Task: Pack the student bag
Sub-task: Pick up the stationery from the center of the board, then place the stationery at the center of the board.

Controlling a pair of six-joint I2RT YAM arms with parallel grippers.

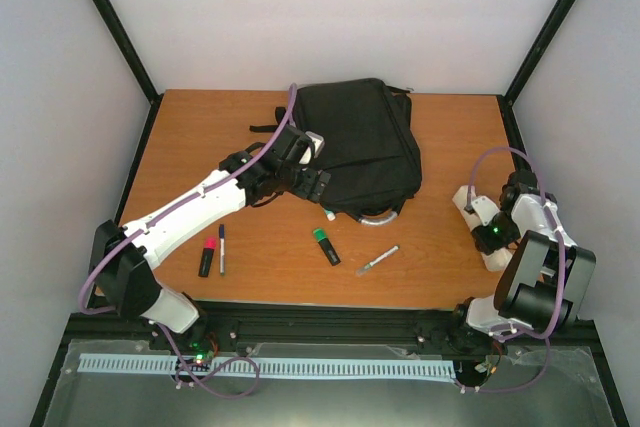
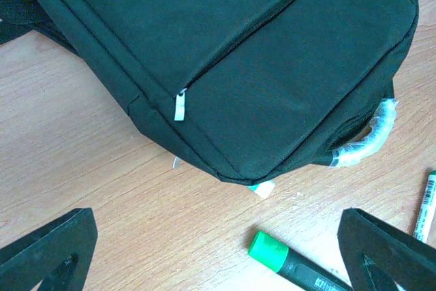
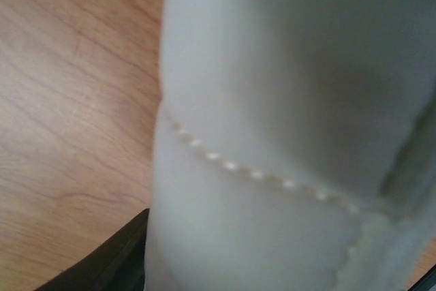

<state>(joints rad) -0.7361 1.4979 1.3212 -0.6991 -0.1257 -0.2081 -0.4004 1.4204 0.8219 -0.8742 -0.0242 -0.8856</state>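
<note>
- Student bag (image 1: pixel 365 137), a large black fabric backpack with zip seams, lies flat at the far middle of the brown wooden tabletop (image 1: pixel 440 267). Its pale grey loop handle (image 1: pixel 382 215) curls out at the near edge.
- The left arm (image 1: pixel 190 209) reaches across to the bag's near left side. Its jaws stand wide apart with nothing between them, high over the bag's left edge.
- Seen from the left wrist, a silver zip pull (image 2: pixel 180 105) lies on the seam of the bag's front pocket.
- A black highlighter with a green cap (image 1: pixel 326 246) lies just near of the bag, with a slim silvery pen (image 1: pixel 377 260) to its right.
- A pink-capped highlighter (image 1: pixel 207 255) and a slim pen with a dark far end (image 1: pixel 222 248) lie side by side beside the left arm, well apart from the bag.
- The right arm (image 1: pixel 530 277) is folded at the right edge over a small white padded oblong pouch (image 1: pixel 468 201). The pouch fills the right wrist view, and I cannot tell whether the jaws grip it.
</note>
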